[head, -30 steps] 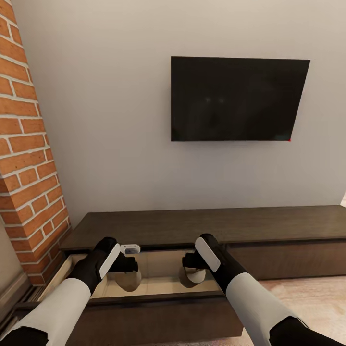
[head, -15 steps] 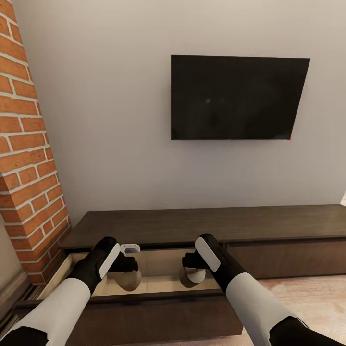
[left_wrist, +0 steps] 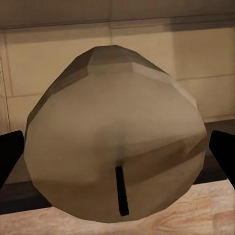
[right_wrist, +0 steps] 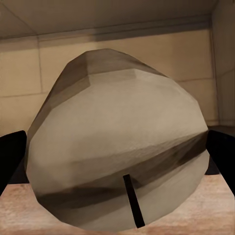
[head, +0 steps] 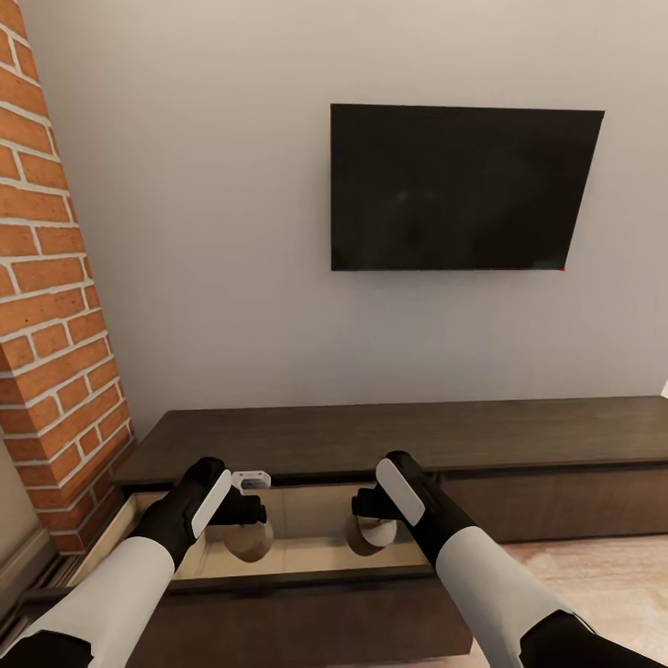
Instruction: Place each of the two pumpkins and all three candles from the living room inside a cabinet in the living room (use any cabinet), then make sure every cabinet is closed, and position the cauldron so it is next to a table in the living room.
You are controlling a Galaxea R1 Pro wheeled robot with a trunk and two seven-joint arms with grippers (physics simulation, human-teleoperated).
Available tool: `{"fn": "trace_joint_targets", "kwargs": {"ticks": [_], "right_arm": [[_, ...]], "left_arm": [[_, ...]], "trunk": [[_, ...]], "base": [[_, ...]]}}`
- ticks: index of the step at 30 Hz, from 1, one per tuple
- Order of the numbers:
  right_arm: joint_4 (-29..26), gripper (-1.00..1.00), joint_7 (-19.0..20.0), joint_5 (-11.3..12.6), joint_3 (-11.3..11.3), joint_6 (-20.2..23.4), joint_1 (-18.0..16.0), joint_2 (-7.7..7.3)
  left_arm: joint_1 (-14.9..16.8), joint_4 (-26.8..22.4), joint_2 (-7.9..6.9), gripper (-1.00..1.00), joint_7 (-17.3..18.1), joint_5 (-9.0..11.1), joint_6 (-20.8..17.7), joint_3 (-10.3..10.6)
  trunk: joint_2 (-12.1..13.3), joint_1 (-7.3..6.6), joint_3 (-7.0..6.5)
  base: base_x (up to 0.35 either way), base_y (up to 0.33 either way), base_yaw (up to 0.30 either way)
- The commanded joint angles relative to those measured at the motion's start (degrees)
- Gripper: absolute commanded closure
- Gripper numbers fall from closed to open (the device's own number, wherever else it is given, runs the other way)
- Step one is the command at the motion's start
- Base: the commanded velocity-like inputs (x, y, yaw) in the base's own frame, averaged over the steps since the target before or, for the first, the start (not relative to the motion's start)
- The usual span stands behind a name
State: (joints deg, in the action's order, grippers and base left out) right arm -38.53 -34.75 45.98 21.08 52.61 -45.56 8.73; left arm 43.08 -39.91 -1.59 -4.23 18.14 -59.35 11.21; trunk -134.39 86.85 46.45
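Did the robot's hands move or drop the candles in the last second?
Hardly anything changed. The whole picture shifted a little, so the camera moved, not the things. The left gripper keeps its candle and the right gripper keeps its candle, both over the open drawer of the cabinet. Nothing was dropped.

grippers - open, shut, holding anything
Left gripper: shut on a candle.
Right gripper: shut on another candle.
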Motion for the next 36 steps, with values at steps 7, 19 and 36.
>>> {"fn": "trace_joint_targets", "kwargs": {"ticks": [7,19,36], "right_arm": [[-0.1,1.00,-0.6,0.6,0.7,0.0,-0.1,-0.03],[-0.1,1.00,-0.6,0.6,0.8,0.0,-0.1,-0.03],[-0.1,1.00,-0.6,0.6,0.8,0.0,-0.1,-0.03]], "left_arm": [[0.0,-0.1,-0.08,1.00,-0.4,0.6,-0.2,0.3],[0.0,-0.1,-0.08,1.00,-0.5,0.6,-0.1,0.3],[0.0,-0.1,-0.05,1.00,-0.4,0.6,-0.1,0.3]], "trunk": [[0.0,-0.01,0.07],[-1.6,0.87,0.78],[-4.8,2.63,2.22]], "base": [[0.050,0.001,0.000],[0.005,0.000,0.000],[0.000,0.000,0.000]]}}
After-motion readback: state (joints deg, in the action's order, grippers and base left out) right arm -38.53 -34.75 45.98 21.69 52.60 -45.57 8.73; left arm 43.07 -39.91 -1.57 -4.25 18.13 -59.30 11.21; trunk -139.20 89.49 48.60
